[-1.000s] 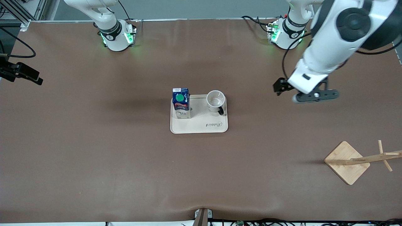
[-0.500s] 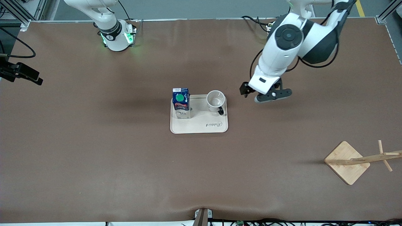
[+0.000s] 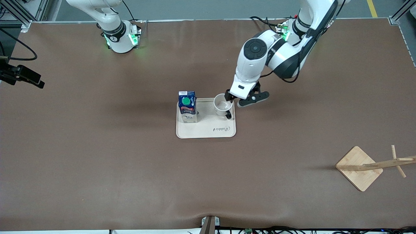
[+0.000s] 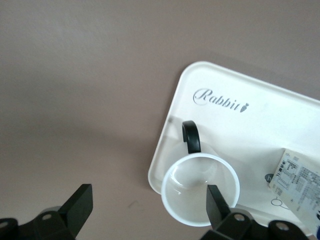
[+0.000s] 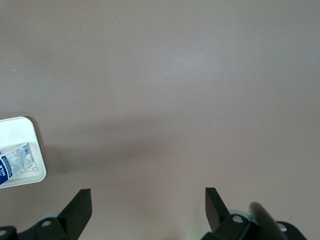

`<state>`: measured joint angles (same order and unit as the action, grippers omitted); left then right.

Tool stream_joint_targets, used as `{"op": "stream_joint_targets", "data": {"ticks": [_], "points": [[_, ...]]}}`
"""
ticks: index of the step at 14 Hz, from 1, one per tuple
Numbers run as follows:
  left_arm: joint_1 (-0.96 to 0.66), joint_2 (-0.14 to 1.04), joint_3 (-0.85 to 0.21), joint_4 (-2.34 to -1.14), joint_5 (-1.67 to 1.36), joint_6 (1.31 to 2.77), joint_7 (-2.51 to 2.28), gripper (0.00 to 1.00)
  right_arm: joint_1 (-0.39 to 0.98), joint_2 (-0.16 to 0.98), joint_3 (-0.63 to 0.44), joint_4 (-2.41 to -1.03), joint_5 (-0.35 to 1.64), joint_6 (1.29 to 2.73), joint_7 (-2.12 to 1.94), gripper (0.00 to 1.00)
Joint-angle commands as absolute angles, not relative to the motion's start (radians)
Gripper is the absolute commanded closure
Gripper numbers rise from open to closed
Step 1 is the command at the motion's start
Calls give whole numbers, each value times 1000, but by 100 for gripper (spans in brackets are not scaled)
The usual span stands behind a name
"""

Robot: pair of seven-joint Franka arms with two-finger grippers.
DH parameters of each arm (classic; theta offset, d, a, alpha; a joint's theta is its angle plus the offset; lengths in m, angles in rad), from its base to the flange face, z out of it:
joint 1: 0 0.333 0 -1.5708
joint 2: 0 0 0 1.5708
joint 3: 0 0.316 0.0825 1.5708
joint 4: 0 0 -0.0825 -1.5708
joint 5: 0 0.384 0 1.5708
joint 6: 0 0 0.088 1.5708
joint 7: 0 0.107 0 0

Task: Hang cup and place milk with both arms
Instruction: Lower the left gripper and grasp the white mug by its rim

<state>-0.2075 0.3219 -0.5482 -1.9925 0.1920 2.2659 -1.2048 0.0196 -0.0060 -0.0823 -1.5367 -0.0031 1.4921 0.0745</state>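
The white cup (image 3: 223, 104) stands upright on the cream tray (image 3: 208, 131), its black handle (image 3: 229, 114) turned toward the front camera. On the same tray, toward the right arm's end, stands the dark-blue milk (image 3: 187, 105) with its green cap. My left gripper (image 3: 252, 99) hovers open over the table at the tray's edge, right beside the cup. In the left wrist view the left gripper (image 4: 147, 200) shows one finger (image 4: 216, 199) above the cup (image 4: 200, 187) and the other over bare table. My right gripper (image 5: 147, 202) waits open over bare table, at the left edge of the front view.
A wooden rack (image 3: 359, 167) with pegs stands near the front at the left arm's end. The black thing at the left edge of the front view is my right gripper, at the right arm's end. The right wrist view catches a tray corner (image 5: 30, 130) and the milk (image 5: 15, 162).
The left arm has swung from the left arm's end of the table toward the tray, bringing its open gripper beside the cup. The cup, the milk and the right arm have not moved.
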Motion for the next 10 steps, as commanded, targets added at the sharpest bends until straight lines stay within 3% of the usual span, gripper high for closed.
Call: {"op": "stream_joint_targets", "data": {"ticks": [1,6,10], "points": [[-233,396,-548,-1980,256,2307,-1285,10,9,9,-75,-1506,0,1477,66,0],[-270,463,-548,-1977,290,2307,-1333,54,37,9,-71,-1511,3,1447,78,0],[-275,503,-548,-1967,290,2307,-1350,70,31,17,-72,-1509,-5,1457,67,0]]}}
